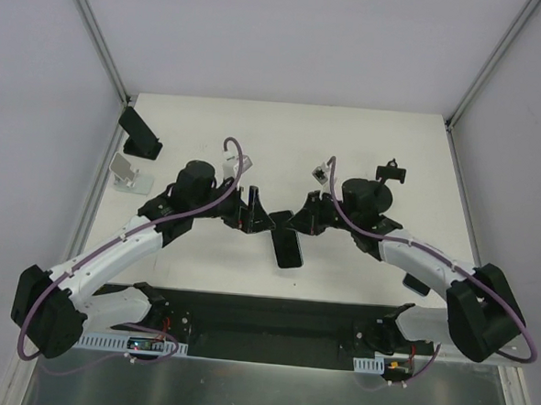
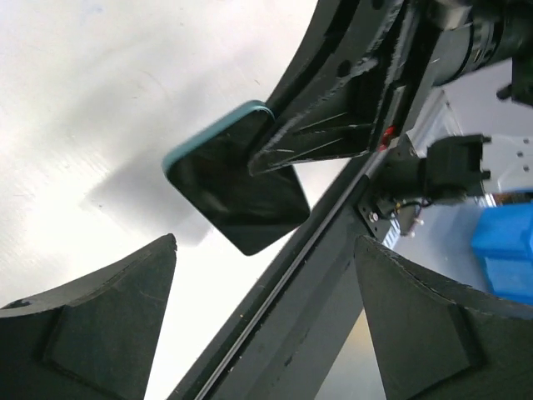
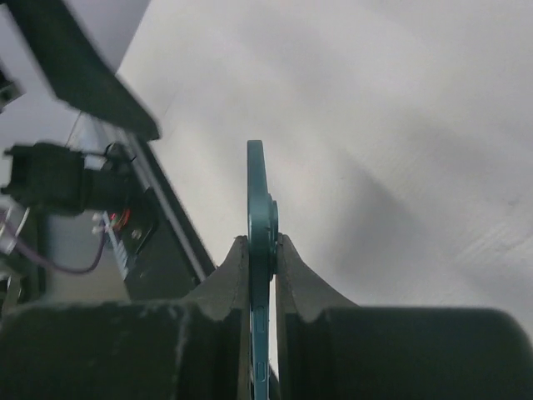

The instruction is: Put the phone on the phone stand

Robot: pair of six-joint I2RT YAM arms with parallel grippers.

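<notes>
The phone (image 1: 288, 248), dark-screened with a teal rim, is at the table's middle. My right gripper (image 1: 283, 220) is shut on its far end. In the right wrist view the phone (image 3: 260, 200) stands edge-on, pinched between my right gripper (image 3: 261, 246) fingers. The left wrist view shows the phone (image 2: 237, 187) hanging over its shadow on the table, with the right gripper's fingers (image 2: 333, 125) clamped on it. My left gripper (image 2: 266, 275) is open and holds nothing; in the top view the left gripper (image 1: 255, 222) sits just left of the phone. A black phone stand (image 1: 139, 132) and a white one (image 1: 128, 174) are at the back left.
A small black holder (image 1: 392, 171) stands at the back right behind the right arm. A dark, flat object (image 1: 419, 285) lies by the right forearm, and a blue block (image 2: 504, 254) is seen off the table in the left wrist view. The dark base rail (image 1: 273, 317) runs along the near edge.
</notes>
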